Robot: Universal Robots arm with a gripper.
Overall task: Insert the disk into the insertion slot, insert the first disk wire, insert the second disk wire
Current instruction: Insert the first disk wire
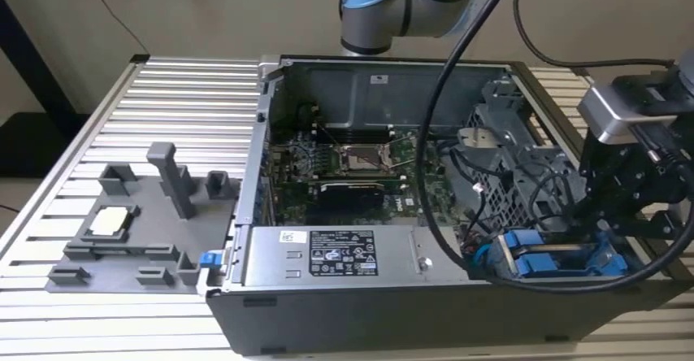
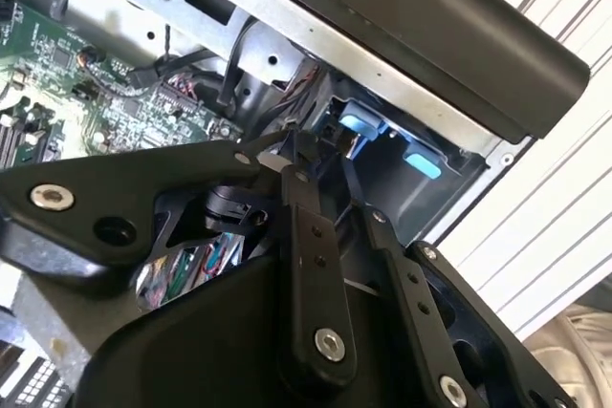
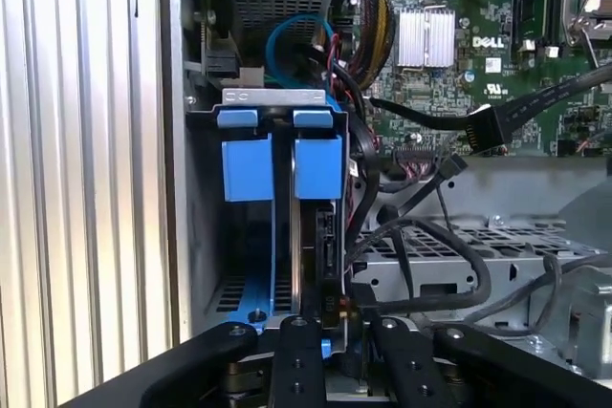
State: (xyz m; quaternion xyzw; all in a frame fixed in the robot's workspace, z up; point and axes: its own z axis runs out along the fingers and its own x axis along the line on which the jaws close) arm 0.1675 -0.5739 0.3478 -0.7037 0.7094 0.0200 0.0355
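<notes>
Blue-framed disk [image 3: 317, 179] in slot [image 3: 277, 97], just beside pincer [image 3: 339, 320]

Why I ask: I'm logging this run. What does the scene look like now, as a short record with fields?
setting: open computer case lying on a slatted metal table
tool: at the open end of the drive bay, close to the disk
disk: seen edge-on inside the bay, in its blue frame, beside a second blue frame
cables: black, loose, lying next to the bay
also on table: grey parts holder at the exterior view's left
</notes>
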